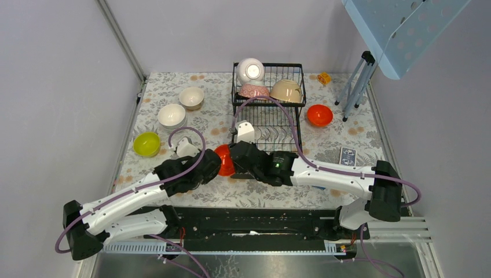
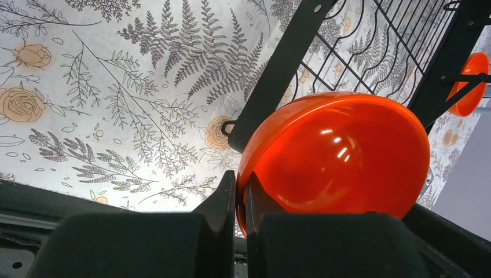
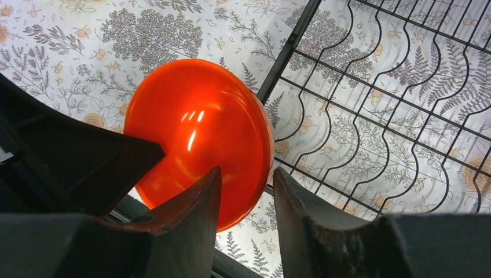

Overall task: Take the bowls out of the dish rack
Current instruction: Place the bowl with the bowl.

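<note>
floral tablecloth (image 1: 260, 194), grey walls (image 1: 58, 87) | L gripper (image 2: 241, 177) pinches orange bowl (image 2: 341, 156) rim | R gripper (image 3: 248, 174) jaws apart

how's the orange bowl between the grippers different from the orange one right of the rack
The near orange bowl is tipped on edge; the far orange bowl sits flat on the table, mouth up. The left gripper is shut on the near bowl's rim; nothing touches the far bowl. Both are glossy orange.
</note>
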Robot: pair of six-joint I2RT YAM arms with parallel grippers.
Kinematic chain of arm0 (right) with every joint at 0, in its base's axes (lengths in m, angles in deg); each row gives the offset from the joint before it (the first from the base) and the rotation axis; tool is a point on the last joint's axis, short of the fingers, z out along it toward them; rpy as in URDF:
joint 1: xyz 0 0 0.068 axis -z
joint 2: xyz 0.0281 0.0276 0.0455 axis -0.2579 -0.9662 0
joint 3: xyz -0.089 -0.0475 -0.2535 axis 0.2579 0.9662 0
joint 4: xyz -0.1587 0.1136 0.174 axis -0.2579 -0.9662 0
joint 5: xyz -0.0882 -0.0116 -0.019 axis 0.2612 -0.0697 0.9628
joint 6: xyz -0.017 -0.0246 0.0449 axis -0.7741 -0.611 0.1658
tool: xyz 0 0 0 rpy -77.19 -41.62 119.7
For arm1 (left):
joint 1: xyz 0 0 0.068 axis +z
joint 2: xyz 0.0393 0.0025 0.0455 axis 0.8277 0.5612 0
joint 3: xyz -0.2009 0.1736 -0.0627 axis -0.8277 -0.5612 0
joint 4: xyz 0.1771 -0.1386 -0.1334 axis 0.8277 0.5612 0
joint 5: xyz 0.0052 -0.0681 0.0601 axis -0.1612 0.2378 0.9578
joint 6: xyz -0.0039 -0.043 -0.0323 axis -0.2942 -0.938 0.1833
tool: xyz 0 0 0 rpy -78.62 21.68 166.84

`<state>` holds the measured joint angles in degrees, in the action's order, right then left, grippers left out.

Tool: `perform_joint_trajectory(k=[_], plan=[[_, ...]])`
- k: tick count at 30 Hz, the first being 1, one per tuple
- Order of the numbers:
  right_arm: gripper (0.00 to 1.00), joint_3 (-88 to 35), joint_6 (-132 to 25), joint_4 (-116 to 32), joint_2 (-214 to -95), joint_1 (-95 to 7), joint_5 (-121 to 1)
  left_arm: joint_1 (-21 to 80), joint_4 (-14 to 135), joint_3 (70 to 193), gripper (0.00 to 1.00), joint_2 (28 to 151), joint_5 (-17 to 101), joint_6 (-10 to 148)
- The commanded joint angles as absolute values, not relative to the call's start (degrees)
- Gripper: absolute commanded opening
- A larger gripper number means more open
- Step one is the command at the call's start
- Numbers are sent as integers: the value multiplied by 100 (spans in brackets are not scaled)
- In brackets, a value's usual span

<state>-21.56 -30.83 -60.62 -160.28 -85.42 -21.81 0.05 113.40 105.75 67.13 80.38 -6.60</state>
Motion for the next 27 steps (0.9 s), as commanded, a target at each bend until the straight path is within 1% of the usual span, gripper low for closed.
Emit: perform_joint_trajectory(k=[1, 17, 22, 24, 25, 27], plan=[[43, -2185, -2967, -5952, -16098, -8471, -2089, 5, 11143, 10573, 0, 6626, 8067, -780], [27, -2171, -2962, -5933, -16305, -8385, -2294, 5, 10774, 10391, 0, 6451, 7910, -625], [15, -2172, -2959, -5956, -16308, -8385, -2319, 5, 10707, 10310, 0, 6374, 7917, -617], [8, -2224, -2939, -6017, -16308, -8384, -2388, 5, 10628, 10278, 0, 6337, 7934, -536], [2, -2263, -2934, -6062, -16308, -8385, -2415, 3, 10564, 10245, 0, 6307, 7938, -490], [0, -2301, -2920, -6099, -16299, -8393, -2465, 5, 10457, 10158, 0, 6218, 7942, -435]])
